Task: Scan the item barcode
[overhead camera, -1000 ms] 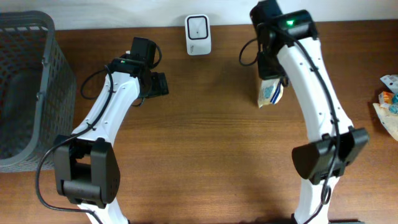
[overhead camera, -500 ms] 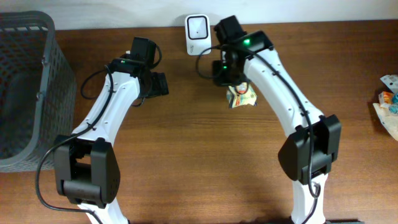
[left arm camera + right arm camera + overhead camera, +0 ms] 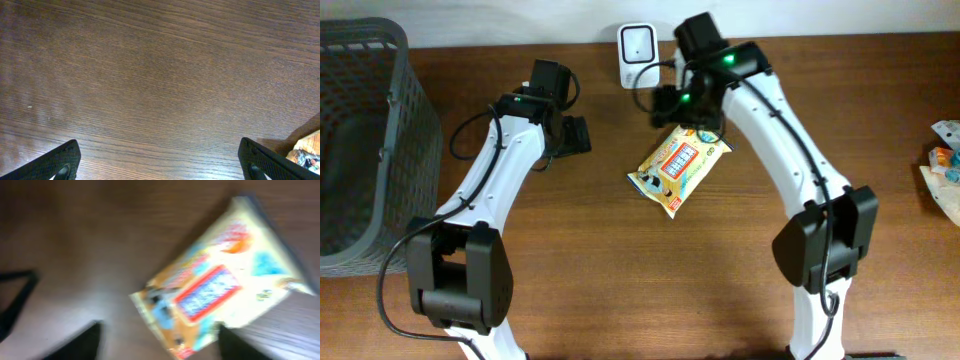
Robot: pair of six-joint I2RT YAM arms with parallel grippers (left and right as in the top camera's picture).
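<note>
The item, a yellow snack packet (image 3: 678, 166) with a red and blue label, shows flat and face up on the wooden table just below my right gripper (image 3: 686, 108). In the right wrist view the packet (image 3: 215, 292) is blurred and sits beyond the two fingers (image 3: 80, 342), which stand apart with nothing clamped between them. The white scanner (image 3: 638, 42) stands at the table's back edge, just left of that gripper. My left gripper (image 3: 577, 135) hovers open over bare wood (image 3: 160, 165), with the packet's corner (image 3: 307, 152) at its right.
A dark mesh basket (image 3: 360, 130) fills the far left of the table. Several more wrapped items (image 3: 945, 165) lie at the right edge. Both arm bases stand at the table's front.
My right arm swung left from mid-right to beside the scanner. Its jaws parted and the packet, held crumpled before, now lies spread out below them. The left arm stayed still.
</note>
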